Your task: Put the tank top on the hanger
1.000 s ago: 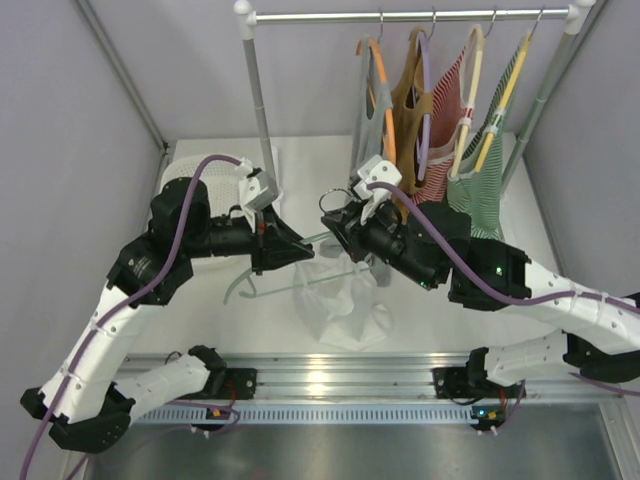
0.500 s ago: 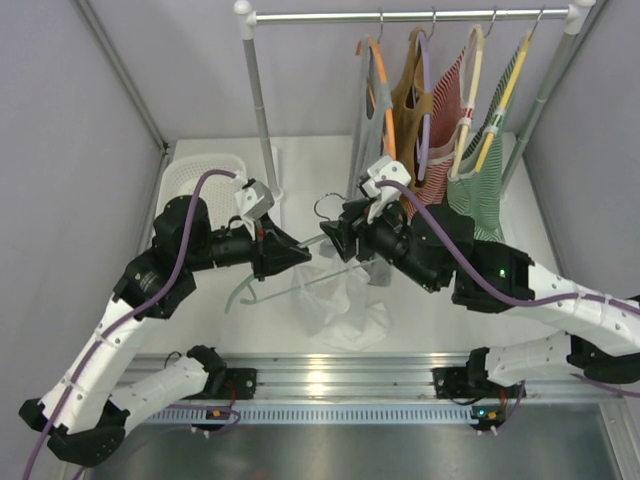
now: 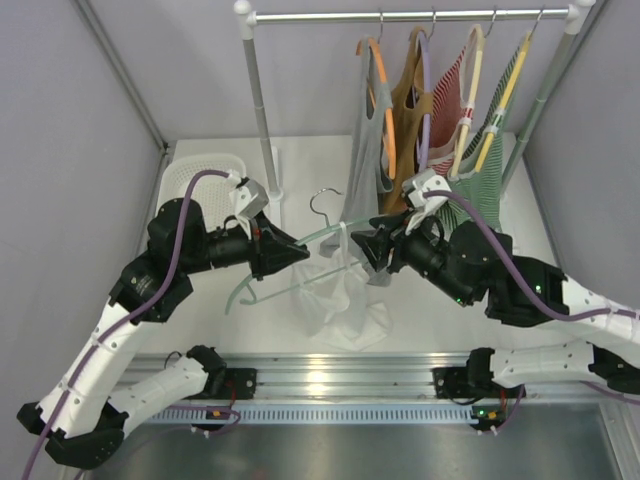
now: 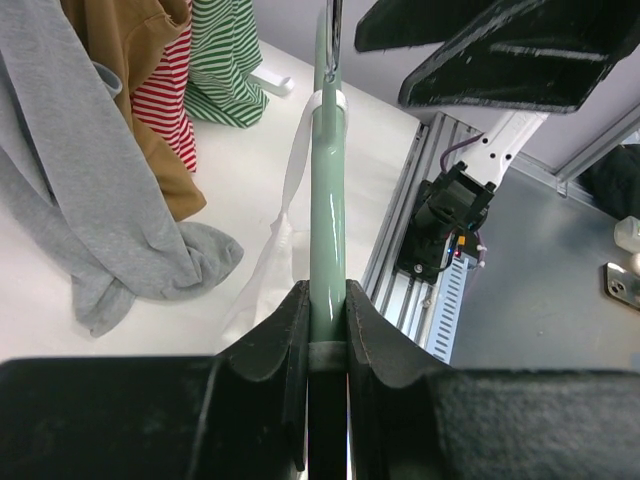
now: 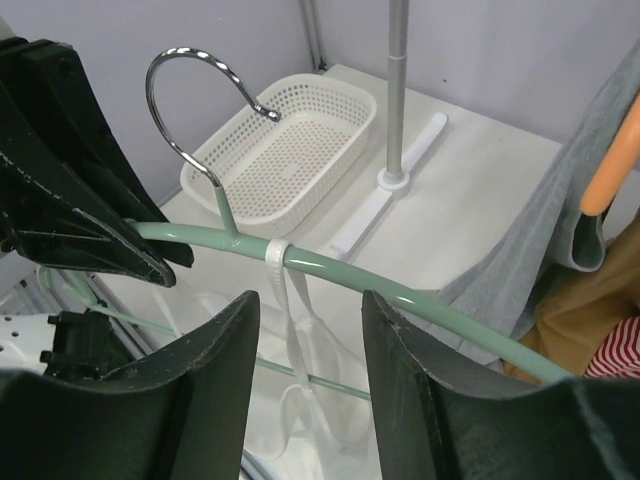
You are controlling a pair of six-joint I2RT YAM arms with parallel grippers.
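My left gripper (image 3: 303, 250) is shut on one arm of the pale green hanger (image 3: 322, 236) and holds it above the table, hook up. In the left wrist view the jaws (image 4: 327, 312) clamp the green bar (image 4: 327, 200). One strap of the white tank top (image 5: 275, 250) is looped over the hanger's arm (image 5: 400, 295) next to the hook. The rest of the top (image 3: 345, 300) hangs down to the table. My right gripper (image 3: 362, 243) is open and empty. Its fingers (image 5: 215, 380) stand just short of the bar, either side of the strap.
A white basket (image 3: 205, 180) sits at the back left. The clothes rack pole (image 3: 258, 100) stands behind the hanger. Grey (image 3: 365, 150), brown and striped tops hang on the rail (image 3: 410, 15) at the back right, close to my right arm.
My right gripper has drawn back to the right, away from the hanger's neck, and stands open. The hook now shows free. The left gripper keeps its hold and has barely moved.
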